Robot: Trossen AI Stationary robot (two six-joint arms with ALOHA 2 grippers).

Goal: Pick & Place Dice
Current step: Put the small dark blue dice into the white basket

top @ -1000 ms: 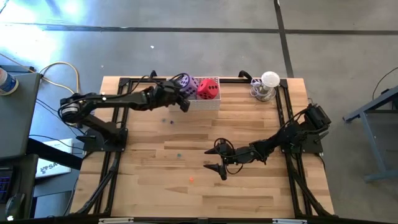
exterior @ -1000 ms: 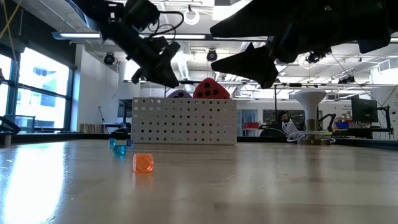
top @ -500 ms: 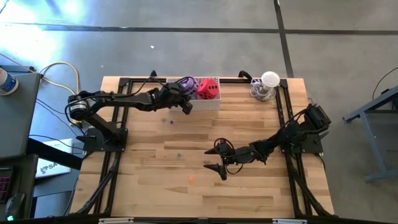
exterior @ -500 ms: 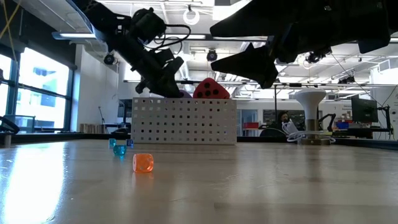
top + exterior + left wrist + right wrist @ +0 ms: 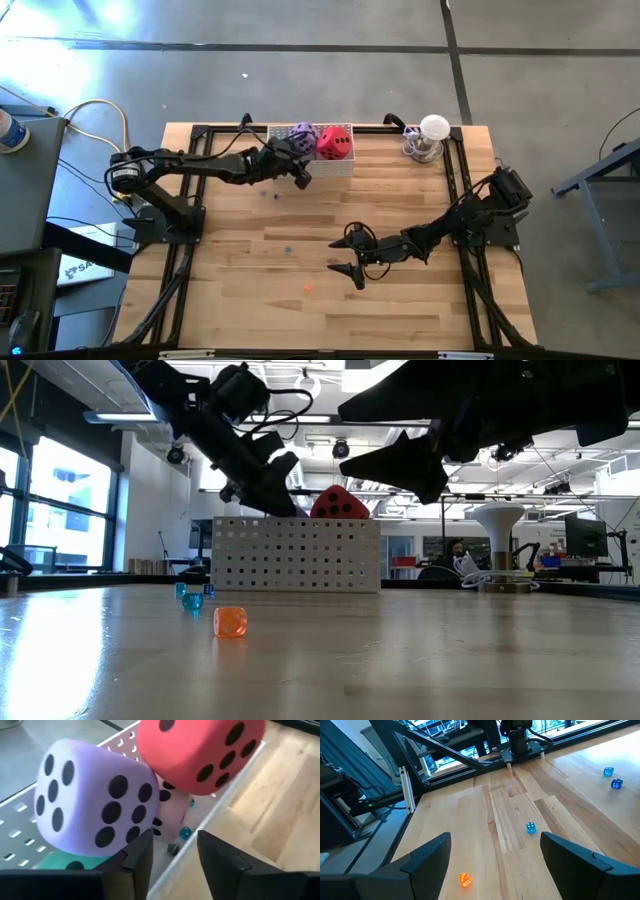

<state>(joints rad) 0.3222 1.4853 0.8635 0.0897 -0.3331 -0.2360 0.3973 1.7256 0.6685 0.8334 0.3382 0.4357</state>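
A white perforated basket point(image 5: 330, 166) point(image 5: 295, 555) stands at the table's far edge. In it a purple die point(image 5: 303, 134) point(image 5: 90, 800) rests on a green die point(image 5: 55, 862) and leans against a red die point(image 5: 336, 143) point(image 5: 200, 750) on its right. My left gripper point(image 5: 295, 160) point(image 5: 172, 840) hangs at the basket's near left corner. It is open, with nothing between its fingers, and the purple die lies just outside one finger. My right gripper point(image 5: 352, 255) point(image 5: 492, 850) stands open over the middle of the table with nothing between its fingers. My left gripper has the outer side of one finger point(image 5: 140, 852) close under the purple die's lower corner point(image 5: 142, 827). I cannot tell whether the two touch. The die lies in the basket on the green die.
Tiny dice lie on the wood: an orange one point(image 5: 230, 622) point(image 5: 464, 880) near the front and blue ones point(image 5: 193, 600) point(image 5: 531, 827) farther back. A white mushroom-shaped stand point(image 5: 432, 132) is at the far right corner. Black frame rails run along the table's sides.
My left gripper has sunk toward the basket and rolled a little. The purple die has stayed about where it was in the basket, but no longer shows in the low view.
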